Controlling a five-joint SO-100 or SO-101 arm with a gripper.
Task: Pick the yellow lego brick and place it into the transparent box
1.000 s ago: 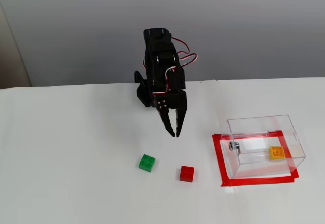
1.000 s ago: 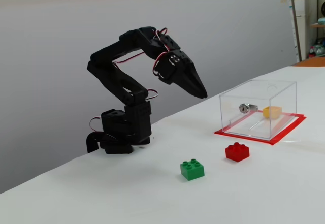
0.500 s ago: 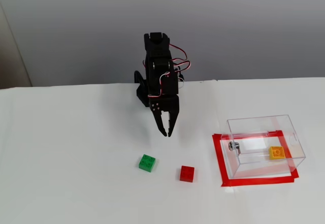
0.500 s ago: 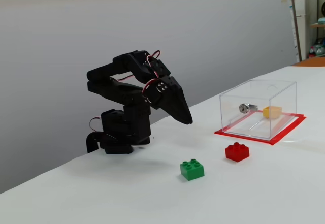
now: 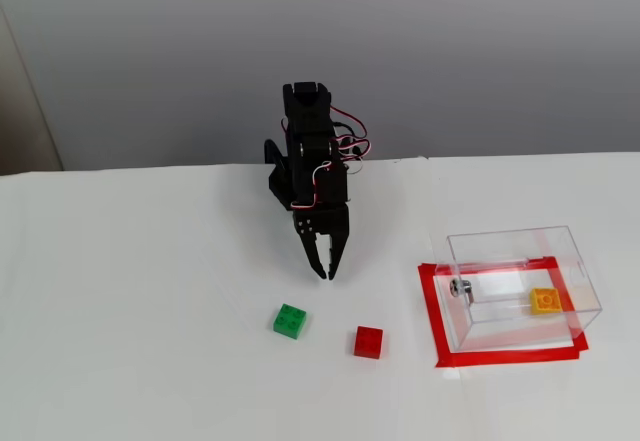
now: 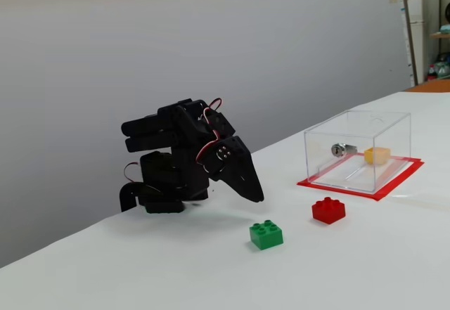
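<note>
One white table (image 5: 130,361) carries the box (image 5: 520,286) on red tape with the yellow brick (image 5: 545,300) inside it, while the arm's empty, closed gripper (image 5: 324,273) hangs well apart from the box, behind the green brick (image 5: 289,321) and red brick (image 5: 368,342).

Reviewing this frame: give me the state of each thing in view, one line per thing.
Yellow brick: inside the clear box, resting on its floor, studs up.
Clear box: upright on the red tape outline, holding the yellow brick.
Green brick: on the table, studs up, untouched.
Red brick: on the table, studs up, untouched.
Gripper: shut, empty, pointing down above the table.
</note>
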